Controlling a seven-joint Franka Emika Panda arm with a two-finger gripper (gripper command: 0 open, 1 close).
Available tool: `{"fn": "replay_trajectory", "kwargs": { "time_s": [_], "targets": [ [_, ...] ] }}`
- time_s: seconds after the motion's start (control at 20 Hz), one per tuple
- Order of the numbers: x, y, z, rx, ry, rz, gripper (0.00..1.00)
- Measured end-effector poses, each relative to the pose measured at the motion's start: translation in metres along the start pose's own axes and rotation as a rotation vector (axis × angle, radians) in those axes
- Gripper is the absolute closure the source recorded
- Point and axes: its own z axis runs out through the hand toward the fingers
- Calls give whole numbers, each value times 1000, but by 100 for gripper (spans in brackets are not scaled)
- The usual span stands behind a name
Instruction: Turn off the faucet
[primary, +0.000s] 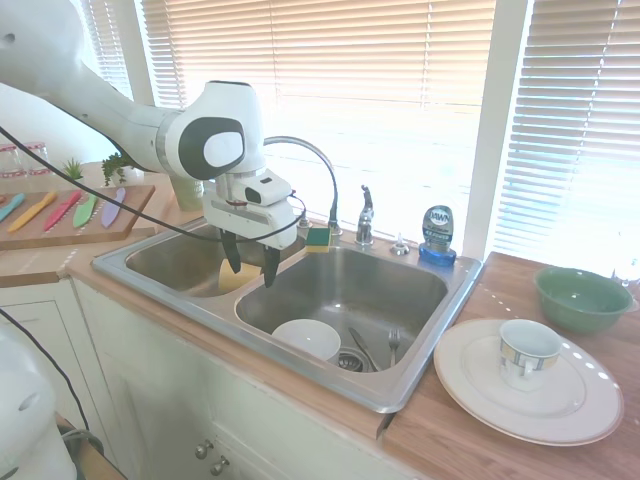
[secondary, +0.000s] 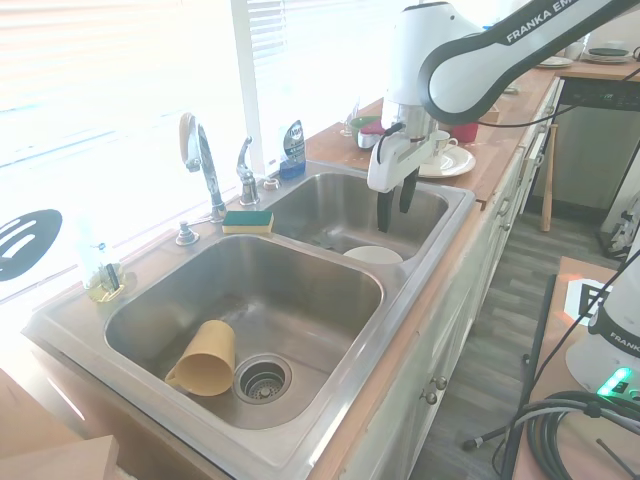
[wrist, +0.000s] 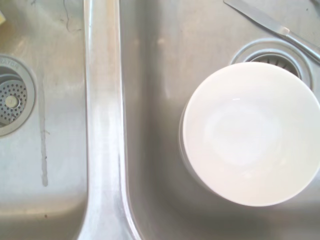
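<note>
Sunlit blinds back a steel double sink (primary: 420, 375) set in a wooden tabletop. The faucet (primary: 318, 165) arches at the back rim, its upright lever (primary: 365, 215) just beside it. The gripper (primary: 251, 268) hangs over the divider, jaws apart and empty, pointing down; the lever lies beyond them, toward the window.

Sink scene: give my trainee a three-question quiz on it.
1. True or false: the gripper is closed on the faucet lever.
2. Which basin holds the yellow cup: A) the one with the white bowl, B) the other one?
3. What lies on the sink ledge by the faucet base?

Key:
1. False; it hangs open above the divider.
2. B.
3. A yellow and green sponge.
</note>
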Motion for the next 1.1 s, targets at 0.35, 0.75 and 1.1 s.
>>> {"fn": "replay_trajectory", "kwargs": {
  "time_s": [0.35, 0.75, 1.1],
  "targets": [
    [2, 0, 4, -4, -2, 1, 100],
    [6, 1, 3, 5, 4, 9, 100],
    [6, 2, 3, 7, 4, 11, 100]
  ]
}}
